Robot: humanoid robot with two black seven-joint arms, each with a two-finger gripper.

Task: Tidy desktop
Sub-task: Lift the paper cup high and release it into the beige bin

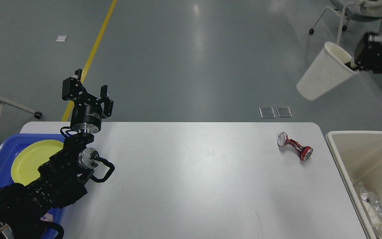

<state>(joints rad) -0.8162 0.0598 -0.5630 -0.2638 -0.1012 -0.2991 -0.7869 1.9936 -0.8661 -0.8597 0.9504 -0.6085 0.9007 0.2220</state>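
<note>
White paper cup (323,73), pinched at its rim by your right tool (360,64) at upper right, hangs beyond the desk's far edge, not yet over the beige bin (363,156); the crushed red can (294,149) lies right on the desk (191,179), far from your spread left tool (90,96).

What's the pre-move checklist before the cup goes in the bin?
1. Right gripper pinching the white paper cup by its rim: ok.
2. Cup over the beige bin: not ok, it hangs beyond the desktop, far of the bin.
3. Bin has room: ok, only some clear wrap at the near end.
4. Left gripper open, empty, out of the way: ok.
5. Crushed red can remains on the desktop: ok.
</note>
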